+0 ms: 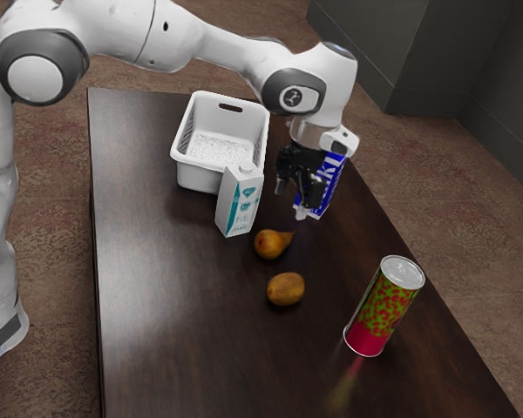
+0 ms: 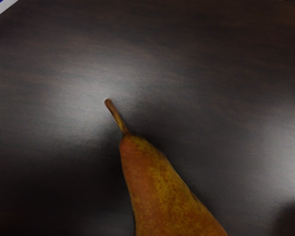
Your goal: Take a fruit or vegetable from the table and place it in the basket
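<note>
In the exterior view our gripper (image 1: 292, 203) hung open above the counter (image 1: 157, 331), the pear (image 1: 270, 245) lying below it on its side, its stem toward the blue carton (image 1: 333, 172). In the wrist view the pear's long axis ran aslant, from stem to widening body; we judged we needed to shift toward that body and close across the axis.

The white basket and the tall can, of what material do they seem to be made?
The white basket looks like moulded plastic, smooth and fairly matt, with finely perforated sides. The tall can has a silvery, shiny top, probably metal; its smooth patterned body may be printed metal or cardboard.
</note>
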{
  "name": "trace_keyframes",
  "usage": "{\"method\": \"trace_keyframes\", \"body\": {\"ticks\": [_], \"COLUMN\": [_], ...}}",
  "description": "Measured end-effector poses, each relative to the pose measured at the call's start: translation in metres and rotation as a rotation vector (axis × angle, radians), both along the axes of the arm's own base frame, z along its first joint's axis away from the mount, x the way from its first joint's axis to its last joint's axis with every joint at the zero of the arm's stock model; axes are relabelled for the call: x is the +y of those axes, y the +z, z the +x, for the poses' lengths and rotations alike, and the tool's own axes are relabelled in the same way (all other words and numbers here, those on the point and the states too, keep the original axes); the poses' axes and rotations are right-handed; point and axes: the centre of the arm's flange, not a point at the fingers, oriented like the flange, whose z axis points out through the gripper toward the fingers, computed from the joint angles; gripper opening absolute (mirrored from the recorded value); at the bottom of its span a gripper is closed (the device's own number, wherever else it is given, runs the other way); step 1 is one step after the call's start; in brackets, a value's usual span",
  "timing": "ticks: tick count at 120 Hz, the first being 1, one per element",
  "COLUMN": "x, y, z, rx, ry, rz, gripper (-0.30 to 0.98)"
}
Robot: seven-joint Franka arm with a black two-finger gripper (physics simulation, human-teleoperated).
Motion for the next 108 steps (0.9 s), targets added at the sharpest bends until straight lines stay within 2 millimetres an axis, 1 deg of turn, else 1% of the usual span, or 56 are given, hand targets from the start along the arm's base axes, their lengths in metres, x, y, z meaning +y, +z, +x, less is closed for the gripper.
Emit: {"method": "trace_keyframes", "body": {"ticks": [9, 20, 26, 35, 54, 76, 92, 108], "x": [0.001, -0.007, -0.010, -0.008, -0.007, -0.013, -0.012, -0.016], "y": [-0.007, -0.016, -0.027, -0.041, -0.061, -0.071, -0.088, -0.090], "z": [0.003, 0.004, 0.000, -0.003, -0.009, -0.008, -0.013, -0.013], "rx": [0.010, 0.023, 0.045, 0.068, 0.101, 0.108, 0.130, 0.125], "ry": [0.037, 0.060, 0.071, 0.093, 0.128, 0.150, 0.172, 0.184], "rz": [-0.026, -0.048, -0.053, -0.055, -0.054, -0.052, -0.048, -0.047], "gripper": [0.69, 0.69, 0.69, 0.69, 0.69, 0.69, 0.69, 0.68]}}
